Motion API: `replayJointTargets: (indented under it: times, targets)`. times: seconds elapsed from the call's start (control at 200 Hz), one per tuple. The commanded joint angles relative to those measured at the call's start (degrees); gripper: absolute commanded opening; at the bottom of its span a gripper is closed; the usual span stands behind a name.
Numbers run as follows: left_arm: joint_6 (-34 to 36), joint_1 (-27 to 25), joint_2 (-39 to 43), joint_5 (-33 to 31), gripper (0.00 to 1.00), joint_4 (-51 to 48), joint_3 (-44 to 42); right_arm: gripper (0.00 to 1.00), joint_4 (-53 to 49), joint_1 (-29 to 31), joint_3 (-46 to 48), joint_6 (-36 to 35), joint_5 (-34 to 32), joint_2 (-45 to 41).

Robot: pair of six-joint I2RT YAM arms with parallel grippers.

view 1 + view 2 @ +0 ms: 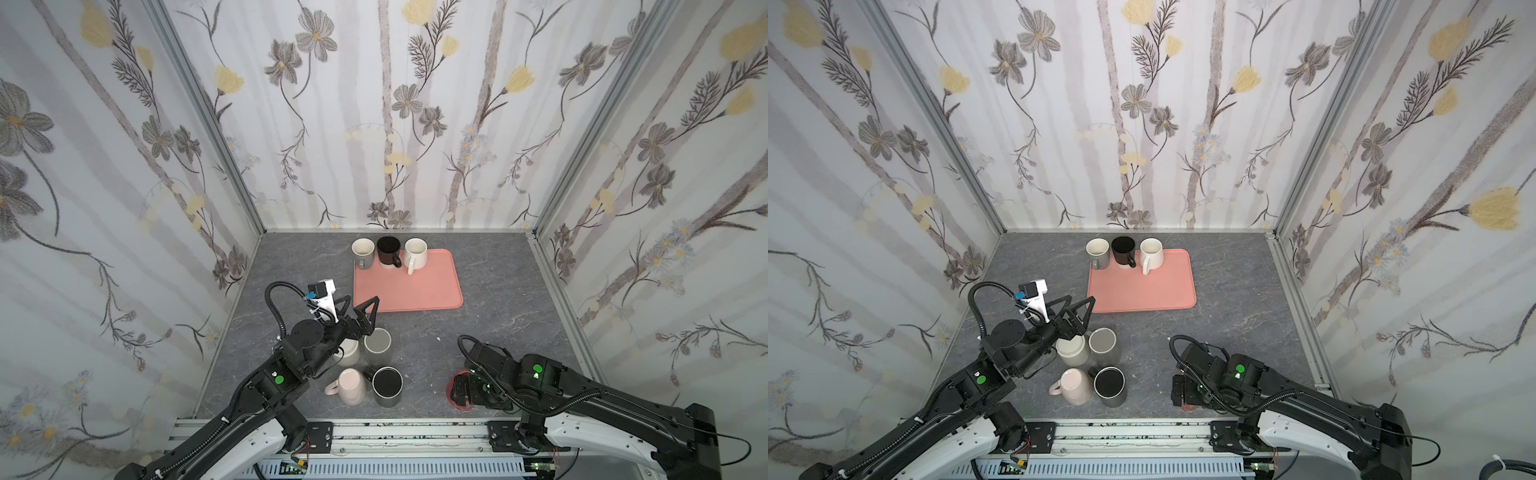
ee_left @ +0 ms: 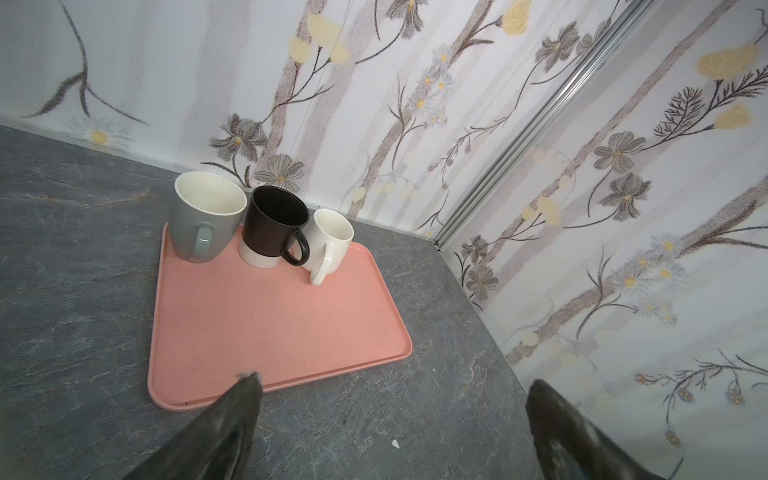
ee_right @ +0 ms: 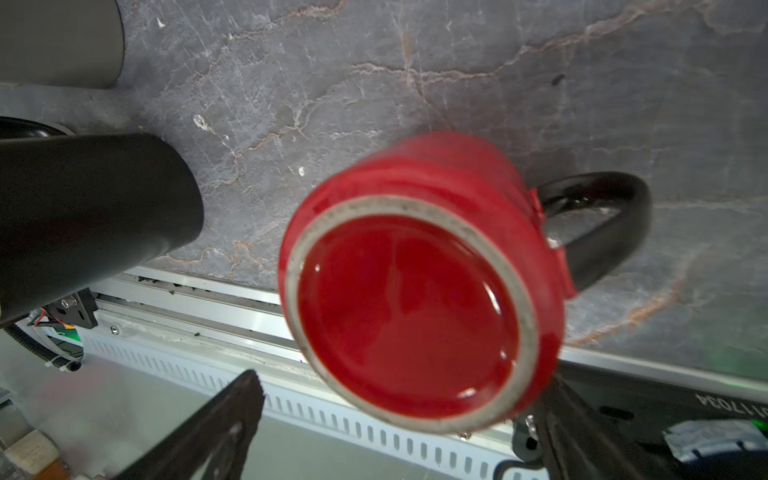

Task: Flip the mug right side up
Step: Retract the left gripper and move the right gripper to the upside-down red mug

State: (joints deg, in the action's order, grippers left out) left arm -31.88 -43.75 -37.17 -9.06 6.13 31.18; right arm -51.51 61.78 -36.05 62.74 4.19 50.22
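looking at the near right part of the grey marbled desk (image 1: 498, 291), we find the glossy red ceramic mug (image 3: 415, 299) with its black loop handle close to the front edge, mostly hidden under the right arm in both top views. in the right wrist view its glazed base and pale unglazed foot ring face the camera, so it is not right side up; it looks tilted and a little blurred, and we cannot tell whether its rim rests on the desk. the right claw (image 3: 401, 380) stands wide apart around it: one finger is clearly off the mug, the other sits just beside its wall, and nothing is gripped. the left claw (image 1: 360, 300) is spread just as wide and empty, raised over the near left corner of the flat salmon-pink plastic tray (image 1: 415, 291). at the tray's far edge three mugs stand upright in a row: a grey mug with cream inside (image 1: 363, 251), a black mug (image 1: 388, 249) and a cream mug (image 1: 415, 251). four more mugs are grouped on the desk by the left arm.
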Motion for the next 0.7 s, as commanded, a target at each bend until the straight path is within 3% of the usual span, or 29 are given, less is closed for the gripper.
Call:
replayJointTargets:
  times: [0.0, 0.36, 0.589, 0.694]
  targets:
    - [-0.09, 0.2, 0.11, -1.05, 1.0, 0.6, 0.04, 0.97, 11.47, 0.04, 0.9, 0.1, 1.44, 2.23]
    - [-0.47, 0.51, 0.87, -1.14, 1.0, -1.89, 0.99, 0.97, 39.7, -3.83, 3.86, -1.93, 3.49, 9.95]
    - [-1.31, 0.5, 1.46, -1.05, 1.0, -1.72, 0.16, 0.98, 34.22, -9.37, 0.25, -10.73, 3.66, 6.07]
    - [-1.87, 0.52, 1.66, -0.61, 1.0, -0.39, -1.1, 0.96, 26.78, -11.92, -3.24, -19.19, -1.77, 4.27]
